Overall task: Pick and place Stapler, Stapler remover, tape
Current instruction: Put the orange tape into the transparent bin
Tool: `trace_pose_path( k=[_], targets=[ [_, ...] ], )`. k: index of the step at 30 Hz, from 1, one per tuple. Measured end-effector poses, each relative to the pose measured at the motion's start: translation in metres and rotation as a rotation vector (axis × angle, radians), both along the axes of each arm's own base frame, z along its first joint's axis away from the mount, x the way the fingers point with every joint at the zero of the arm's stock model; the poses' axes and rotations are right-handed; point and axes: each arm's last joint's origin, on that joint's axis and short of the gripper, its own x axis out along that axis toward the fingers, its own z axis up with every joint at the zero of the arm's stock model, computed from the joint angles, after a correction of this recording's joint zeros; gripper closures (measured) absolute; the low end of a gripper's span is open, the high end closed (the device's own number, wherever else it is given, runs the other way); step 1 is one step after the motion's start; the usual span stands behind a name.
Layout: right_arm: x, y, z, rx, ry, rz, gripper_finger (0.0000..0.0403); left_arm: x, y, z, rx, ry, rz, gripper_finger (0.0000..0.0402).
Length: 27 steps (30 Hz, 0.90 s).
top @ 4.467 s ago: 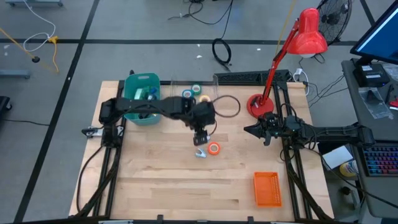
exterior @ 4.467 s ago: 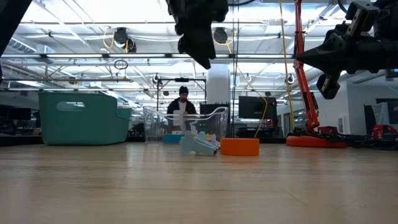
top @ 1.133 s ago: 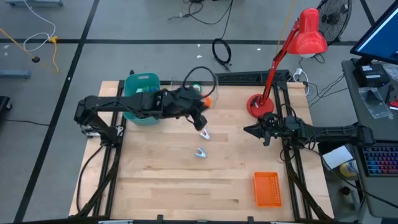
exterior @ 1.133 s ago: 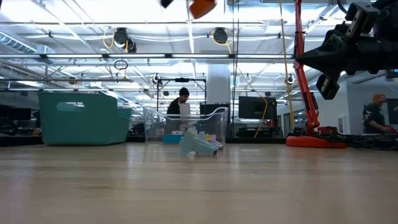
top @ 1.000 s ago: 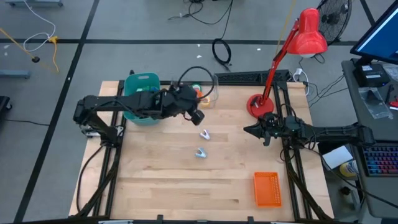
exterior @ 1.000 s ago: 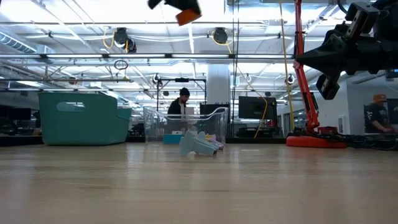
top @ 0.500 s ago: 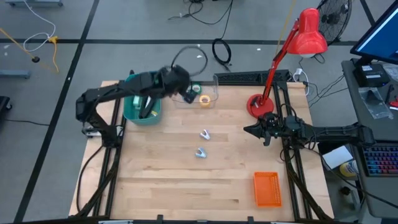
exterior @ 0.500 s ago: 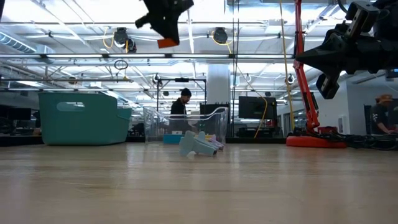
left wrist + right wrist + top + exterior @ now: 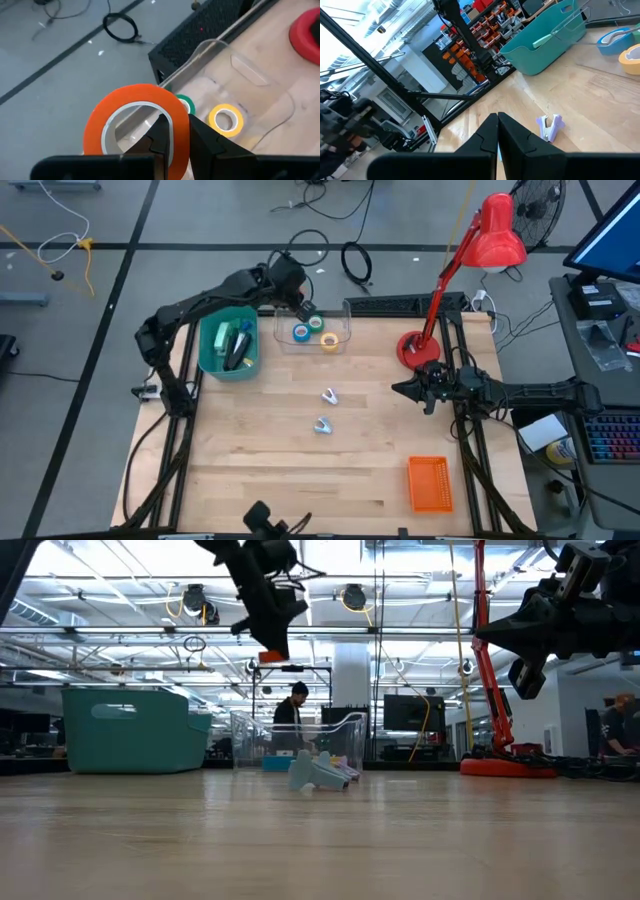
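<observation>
My left gripper hangs over the far left part of the clear container, shut on an orange tape roll. In that container lie a blue roll, a green roll and a yellow roll. Two pale staple removers rest on the bare table. A teal bin holds a dark stapler. My right gripper waits shut at the table's right side, touching nothing. My left gripper pinches the orange roll's ring wall, one finger inside the hole and the other outside. The fingers slant down toward the table's far edge. The roll is lifted clear above the container, its flat face tilted.
A red desk lamp stands with its base at the far right. An orange tray lies near the right front. A dark object shows at the near edge. Bare wood lies around the staple removers.
My left gripper has swung with the orange roll toward the table's far edge and a little left, rising somewhat, from the middle of the table to above the clear container. It has closed on the roll. The right arm kept still.
</observation>
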Motion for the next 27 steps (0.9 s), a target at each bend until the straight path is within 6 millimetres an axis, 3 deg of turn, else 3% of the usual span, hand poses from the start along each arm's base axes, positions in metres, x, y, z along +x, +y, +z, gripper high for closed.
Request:
trace_pose_path(
  k=[17, 27],
  targets=[
    [0.000, 0.000, 0.000, 0.000, 0.000, -0.004, 0.0399, 0.024, 0.031, -0.098, -0.209, 0.304, -0.094, 0.0359],
    [0.000, 0.000, 0.000, 0.000, 0.000, -0.004, 0.0399, 0.028, 0.039, -0.127, -0.266, 0.377, -0.122, 0.0359]
  ],
)
